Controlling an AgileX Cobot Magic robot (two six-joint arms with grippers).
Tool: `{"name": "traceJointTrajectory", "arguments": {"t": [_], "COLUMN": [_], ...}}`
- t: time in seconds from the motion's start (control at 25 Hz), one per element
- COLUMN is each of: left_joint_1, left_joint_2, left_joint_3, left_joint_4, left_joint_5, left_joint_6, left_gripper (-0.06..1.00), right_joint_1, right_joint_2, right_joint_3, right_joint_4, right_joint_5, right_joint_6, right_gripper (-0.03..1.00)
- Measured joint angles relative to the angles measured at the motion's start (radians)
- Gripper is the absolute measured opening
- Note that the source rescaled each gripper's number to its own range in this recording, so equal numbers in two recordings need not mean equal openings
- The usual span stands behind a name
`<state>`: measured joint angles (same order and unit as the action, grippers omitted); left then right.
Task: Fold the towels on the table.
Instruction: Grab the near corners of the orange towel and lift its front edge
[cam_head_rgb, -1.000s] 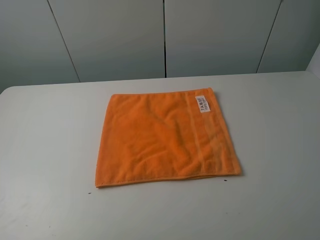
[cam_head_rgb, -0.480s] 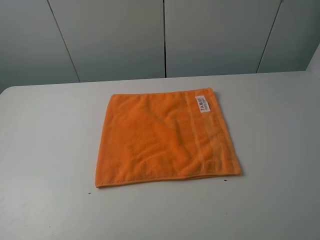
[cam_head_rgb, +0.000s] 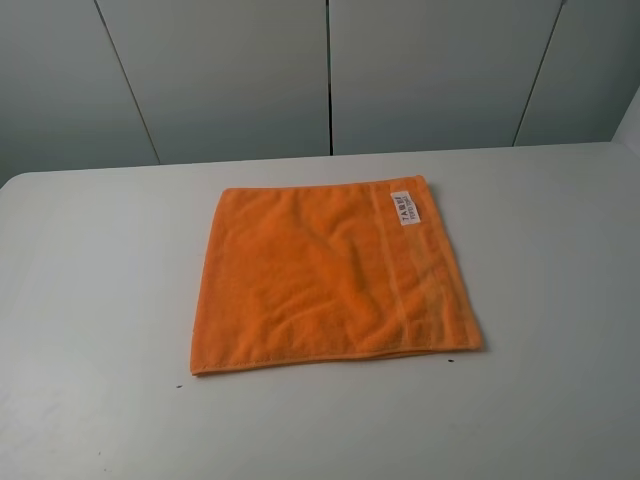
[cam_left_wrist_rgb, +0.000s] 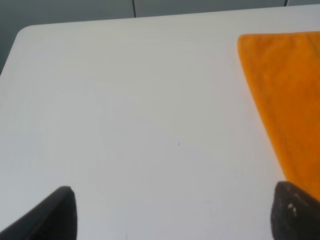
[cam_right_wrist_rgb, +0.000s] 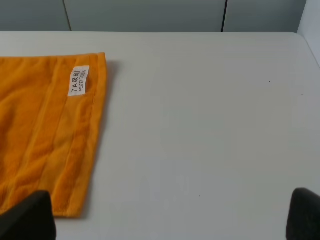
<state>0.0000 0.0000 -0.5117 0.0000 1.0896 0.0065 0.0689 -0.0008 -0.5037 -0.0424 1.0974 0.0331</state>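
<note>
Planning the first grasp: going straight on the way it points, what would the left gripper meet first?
Probably bare table: the open left gripper aims at white surface, the towel lying off to one side. Depth unclear.

**Soft, even light; near corners out of focus**

Diffuse light falls from above and leaves no hard shadows. The white table (cam_head_rgb: 90, 300) looks slightly grey in the high view and brighter, almost washed out, in the left wrist view. The orange towel (cam_head_rgb: 330, 275) throws only a thin dark line along its near hem, and its creases show as gentle shading. The label (cam_right_wrist_rgb: 78, 80) print is legible in the right wrist view, soft in the high view. The dark fingertips (cam_left_wrist_rgb: 55, 215) in the wrist views' corners are blurred.
</note>
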Motion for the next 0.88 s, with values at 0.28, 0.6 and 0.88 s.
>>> {"name": "traceJointTrajectory", "arguments": {"t": [0.28,0.6,0.88], "left_joint_1": [0.000,0.000,0.000], "left_joint_2": [0.000,0.012,0.244], "left_joint_3": [0.000,0.000,-0.022], "left_joint_4": [0.000,0.000,-0.063], "left_joint_5": [0.000,-0.002,-0.175], "left_joint_6": [0.000,0.000,0.237], "left_gripper": [0.99,0.99,0.99], "right_joint_1": [0.000,0.000,0.000], "right_joint_2": [0.000,0.000,0.011], "right_joint_3": [0.000,0.000,-0.063], "right_joint_4": [0.009,0.086,0.210], "right_joint_5": [0.000,-0.008,-0.178], "right_joint_6": [0.012,0.044,-0.057], "right_gripper": [1.00,1.00,1.00]}}
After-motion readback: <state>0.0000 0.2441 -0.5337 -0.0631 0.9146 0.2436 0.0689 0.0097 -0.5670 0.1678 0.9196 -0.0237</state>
